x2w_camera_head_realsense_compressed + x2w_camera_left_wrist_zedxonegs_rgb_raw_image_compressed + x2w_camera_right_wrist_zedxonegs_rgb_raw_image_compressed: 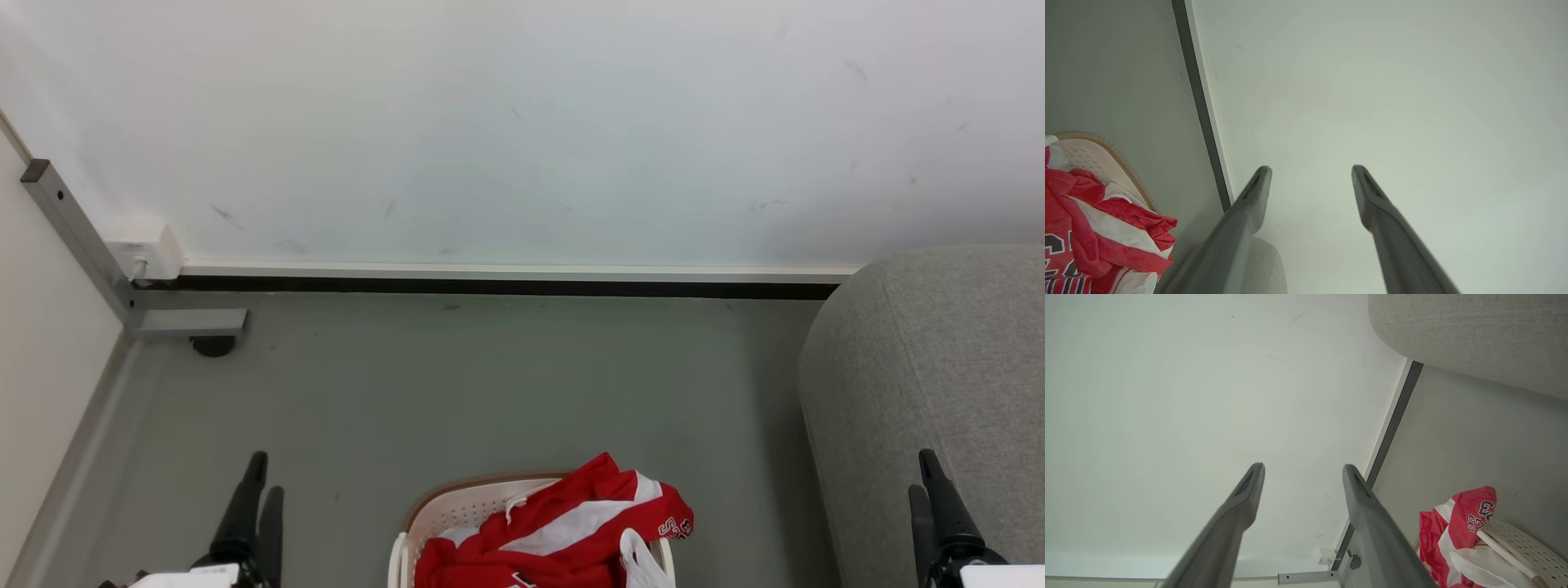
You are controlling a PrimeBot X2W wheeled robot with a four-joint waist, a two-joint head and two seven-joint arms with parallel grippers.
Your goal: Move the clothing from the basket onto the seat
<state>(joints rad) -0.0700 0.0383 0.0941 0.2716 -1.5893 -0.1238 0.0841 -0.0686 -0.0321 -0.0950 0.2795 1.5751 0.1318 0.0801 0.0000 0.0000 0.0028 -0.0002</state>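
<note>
The red clothing [563,531] with white stripes and dark numbers is heaped in the cream basket [457,510] at the bottom centre of the head view, one fold hanging over the basket's right rim. In the left wrist view the clothing [1094,232] and basket [1094,157] sit at the lower left; in the right wrist view the clothing [1457,526] and basket [1523,543] sit at the lower right. The grey seat [939,384] stands to the right. My left gripper [260,482] is left of the basket, open and empty. My right gripper [927,474] is in front of the seat, open and empty.
A white wall [522,122] with a dark baseboard [490,286] runs behind the grey floor [490,384]. A grey metal frame [98,261] with a black foot and a white socket box [147,249] stands at the left. A pale panel [41,343] borders the left edge.
</note>
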